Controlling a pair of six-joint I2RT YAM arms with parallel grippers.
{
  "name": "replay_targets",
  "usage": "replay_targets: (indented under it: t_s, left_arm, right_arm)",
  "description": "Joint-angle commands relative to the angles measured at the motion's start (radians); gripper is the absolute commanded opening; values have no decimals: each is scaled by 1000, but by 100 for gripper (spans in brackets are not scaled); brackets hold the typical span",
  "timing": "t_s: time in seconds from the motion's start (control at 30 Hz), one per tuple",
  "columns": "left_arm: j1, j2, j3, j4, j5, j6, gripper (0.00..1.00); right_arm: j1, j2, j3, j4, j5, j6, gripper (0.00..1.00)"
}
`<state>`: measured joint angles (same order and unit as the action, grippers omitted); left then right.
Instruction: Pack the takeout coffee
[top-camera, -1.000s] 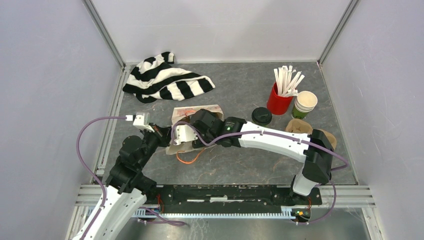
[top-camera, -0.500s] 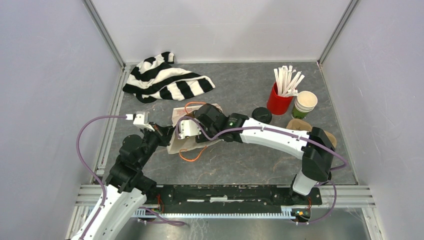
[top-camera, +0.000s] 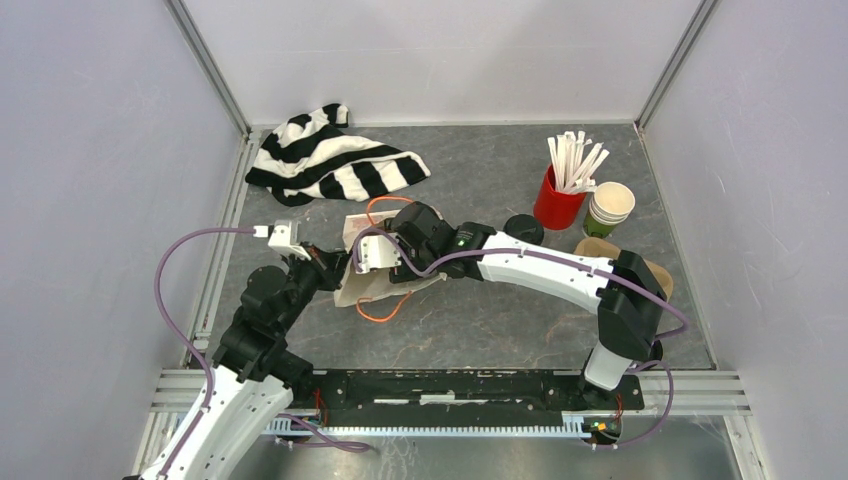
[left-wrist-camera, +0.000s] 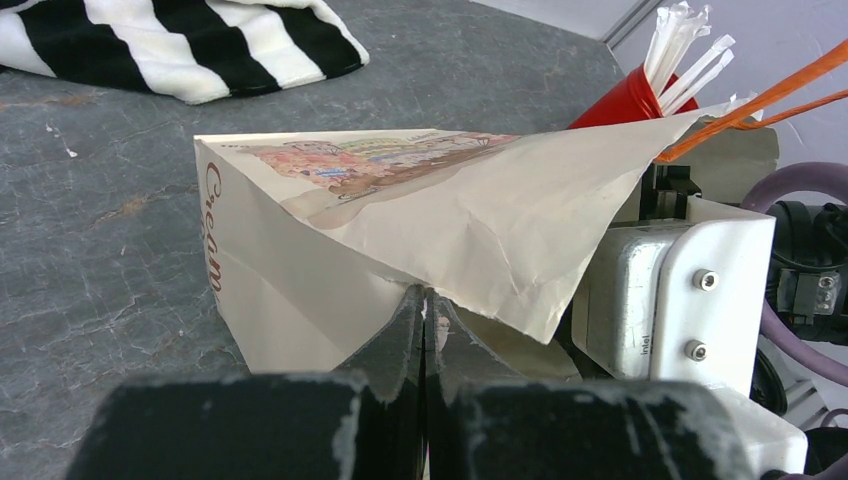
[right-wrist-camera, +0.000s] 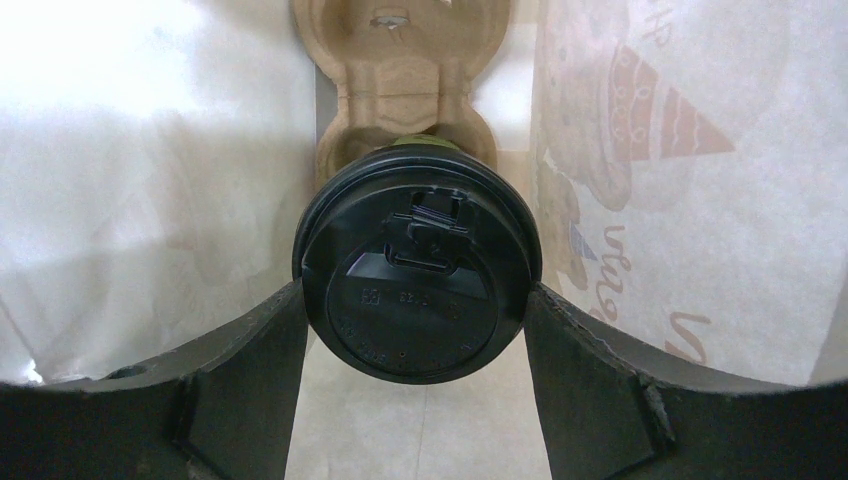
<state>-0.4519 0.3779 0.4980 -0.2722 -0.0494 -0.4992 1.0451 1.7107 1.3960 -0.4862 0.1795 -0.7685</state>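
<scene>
A cream paper bag (top-camera: 362, 285) lies on its side mid-table with its mouth held up. My left gripper (left-wrist-camera: 423, 295) is shut on the bag's (left-wrist-camera: 400, 220) upper edge. My right gripper (right-wrist-camera: 415, 300) reaches inside the bag, its jaws against both sides of a takeout coffee cup (right-wrist-camera: 418, 265) with a black lid. Just beyond this cup, inside the bag, lies a brown cardboard cup carrier (right-wrist-camera: 405, 90). From above, the right wrist (top-camera: 420, 235) hides that cup. Black cup (top-camera: 523, 228) lids lie on the table right of the bag.
A red cup of white sticks (top-camera: 558, 205) and stacked lidless cups (top-camera: 608, 208) stand at the back right, with another cardboard carrier (top-camera: 640, 272) in front of them. A striped cloth (top-camera: 330, 160) lies at the back left. One orange bag handle trails toward me, the other toward the back.
My right arm has pushed further back and left into the bag with the cup. The bag's mouth has hardly moved. My left gripper keeps its hold.
</scene>
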Motion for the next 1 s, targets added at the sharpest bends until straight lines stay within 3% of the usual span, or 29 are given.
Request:
replay_targets:
  t_s: [0.0, 0.37, 0.6, 0.97]
  left_arm:
    - [-2, 13, 38, 25, -5, -29, 2]
    - [-2, 65, 86, -24, -21, -48, 2]
    - [-2, 150, 223, -118, -65, -76, 2]
    - [-3, 392, 540, -477, -84, -201, 2]
  right_arm:
    - [-5, 7, 9, 56, -10, 11, 14]
    - [-29, 86, -2, 89, -2, 33, 14]
    - [-27, 104, 122, -78, -26, 145, 16]
    - [-7, 89, 229, -399, -178, 395, 16]
